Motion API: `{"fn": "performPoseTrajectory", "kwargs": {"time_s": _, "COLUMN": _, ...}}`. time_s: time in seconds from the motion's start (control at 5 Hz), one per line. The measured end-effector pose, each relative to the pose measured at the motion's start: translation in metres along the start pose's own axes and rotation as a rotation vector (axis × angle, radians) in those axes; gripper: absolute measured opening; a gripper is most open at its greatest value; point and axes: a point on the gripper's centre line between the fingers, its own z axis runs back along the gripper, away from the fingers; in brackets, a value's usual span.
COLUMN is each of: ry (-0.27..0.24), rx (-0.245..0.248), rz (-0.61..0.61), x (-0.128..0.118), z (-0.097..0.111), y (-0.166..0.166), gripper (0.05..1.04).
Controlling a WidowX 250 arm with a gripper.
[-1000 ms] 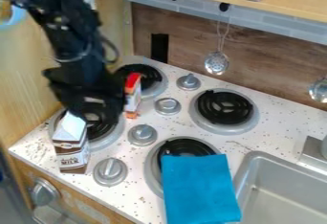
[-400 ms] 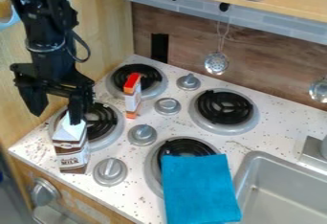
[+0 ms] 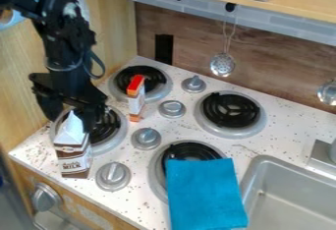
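Pincer [image 3: 70, 120] observed with fingers spread, at the top of the milk carton [image 3: 73, 159]; contact we cannot confirm. We find this carton upright by the near left burner [image 3: 115, 138]. We record a red-topped box [image 3: 136, 99] farther back on the worktop [image 3: 169, 129], and a blue cloth [image 3: 205, 194] partly covering the near right burner [image 3: 191, 150].

On our bench [image 3: 138, 207], we've got a carton [image 3: 74, 156] before the near L burner [image 3: 108, 126]. Farther back & R, a small box [image 3: 136, 100] stands by the far L burner [image 3: 150, 71]. A cloth [image 3: 205, 194] lies partly on the near R burner [image 3: 187, 151], L of the sink [image 3: 308, 187].
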Motion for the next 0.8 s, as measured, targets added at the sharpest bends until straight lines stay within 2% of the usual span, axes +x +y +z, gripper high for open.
{"fn": "performPoseTrajectory", "kwargs": {"time_s": 0.4, "ry": 0.075, "rx": 0.001, "rz": -0.023, "x": 0.003, "z": -0.032, "y": -0.004, "gripper": 1.001}}
{"fn": "performPoseTrajectory", "kwargs": {"time_s": 0.8, "ry": 0.117, "rx": 0.005, "rz": -0.008, "x": 0.0, "z": -0.043, "y": 0.005, "gripper": 0.961}}
